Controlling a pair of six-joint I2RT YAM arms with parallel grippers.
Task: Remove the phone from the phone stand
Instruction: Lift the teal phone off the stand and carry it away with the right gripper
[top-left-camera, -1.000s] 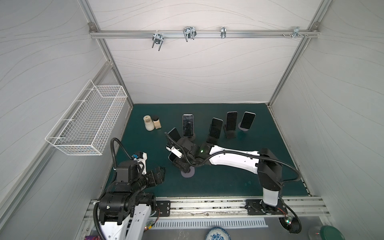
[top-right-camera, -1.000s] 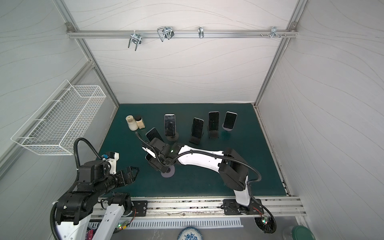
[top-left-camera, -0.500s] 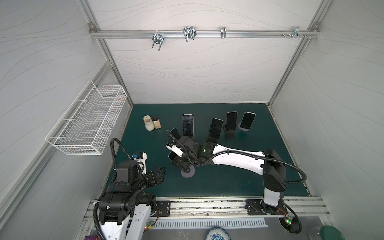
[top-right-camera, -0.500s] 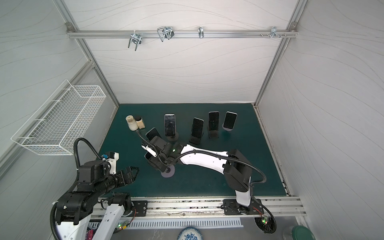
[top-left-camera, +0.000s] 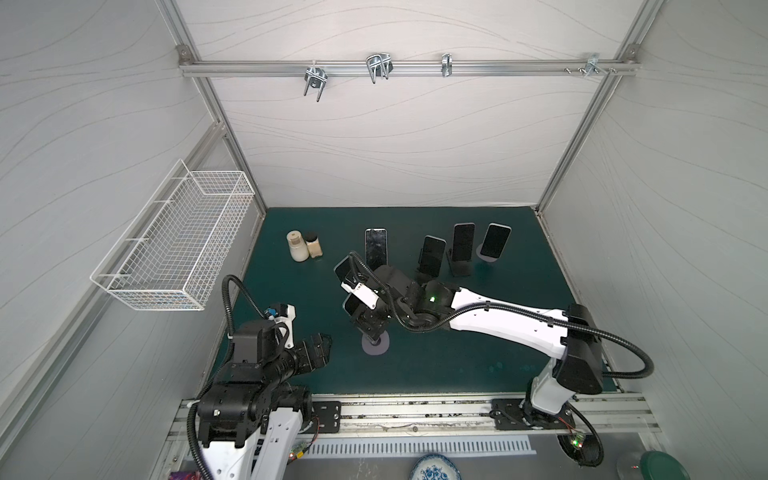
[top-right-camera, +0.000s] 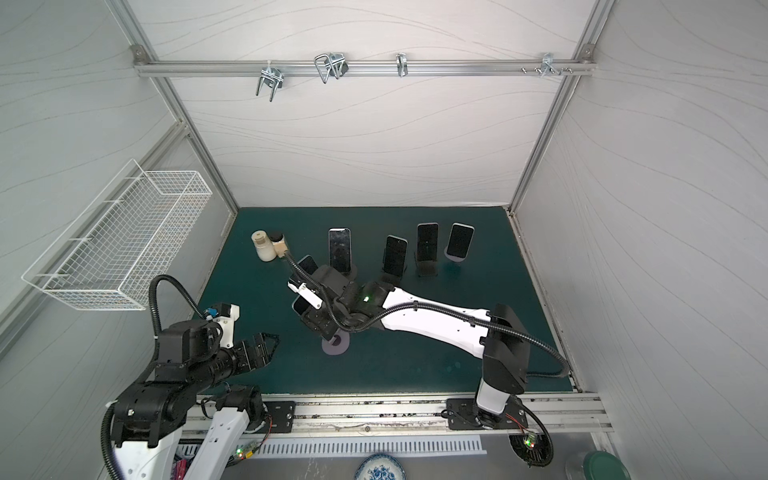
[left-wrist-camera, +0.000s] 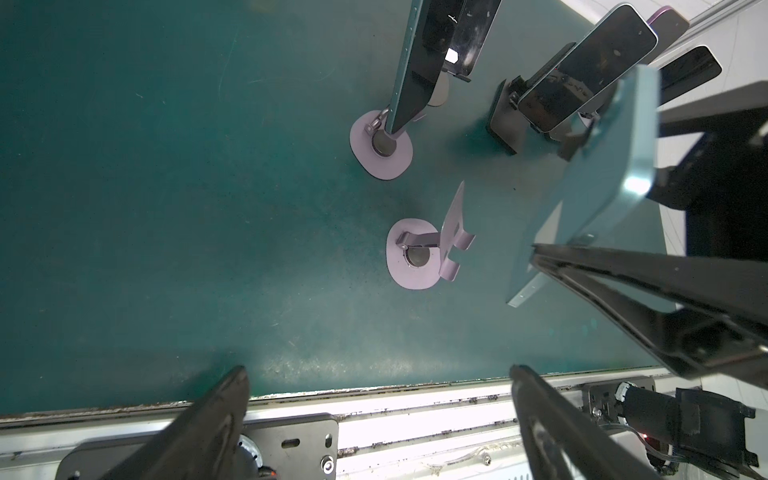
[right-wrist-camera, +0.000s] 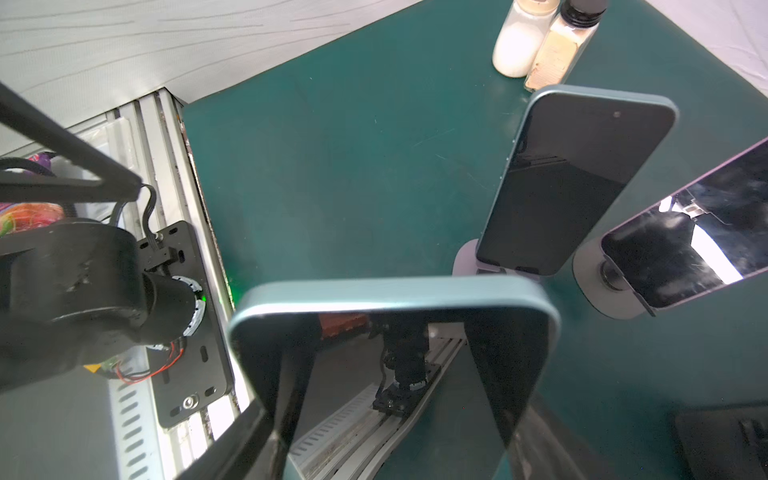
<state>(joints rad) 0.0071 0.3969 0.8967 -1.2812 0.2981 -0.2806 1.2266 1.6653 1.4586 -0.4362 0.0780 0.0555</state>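
Observation:
My right gripper (top-left-camera: 360, 306) is shut on a teal phone (right-wrist-camera: 395, 299), gripping its two long edges. In the left wrist view the phone (left-wrist-camera: 590, 187) hangs clear of the lilac phone stand (left-wrist-camera: 419, 253), whose cradle is empty. In both top views the held phone (top-right-camera: 300, 305) sits just above and behind the stand's round base (top-left-camera: 376, 344) (top-right-camera: 336, 345). My left gripper (top-left-camera: 320, 347) (left-wrist-camera: 376, 374) is open with nothing between its fingers, high above the front left of the mat, left of the stand.
Several other phones (top-left-camera: 376, 251) (top-left-camera: 463, 245) stand on stands in a row at the back, one close behind my right gripper (top-left-camera: 344, 268). Two bottles (top-left-camera: 298, 246) stand at the back left. A wire basket (top-left-camera: 178, 237) hangs on the left wall.
The right arm's elbow has swung to the right while its gripper holds the phone in nearly the same place over the stand. The left arm has not moved.

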